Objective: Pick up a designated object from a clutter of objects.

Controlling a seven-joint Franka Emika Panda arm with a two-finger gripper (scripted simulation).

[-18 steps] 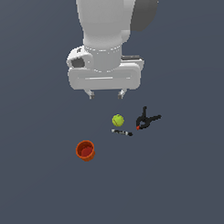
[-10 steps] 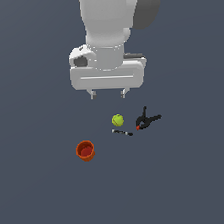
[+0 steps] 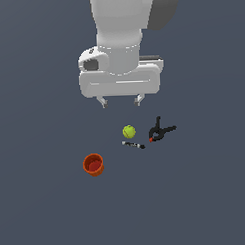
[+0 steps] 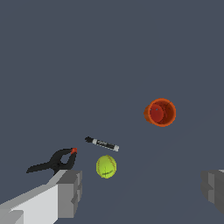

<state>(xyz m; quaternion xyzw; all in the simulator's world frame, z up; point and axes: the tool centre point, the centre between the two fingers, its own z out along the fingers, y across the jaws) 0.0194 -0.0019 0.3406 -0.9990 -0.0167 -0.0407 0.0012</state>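
Gripper (image 3: 120, 100) high above clutter, blocky grey fingers (image 4: 70, 192) spread wide, holding nothing. Round yellow-green ball (image 3: 129, 131), thin seams, mid-table, untouched. Slim black-and-white marker (image 3: 133, 144) just beside it; matte black spring clamp (image 3: 160, 131), red tip, near. Glossy red-orange cup (image 3: 93, 164) apart, upright.

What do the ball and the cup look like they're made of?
The ball looks felt-like or rubbery: matte yellow-green, thin seam lines, though this render leaves it open. The cup seems plastic: uniform red-orange, smooth walls, faint sheen. Both lie untouched below the open pincer.
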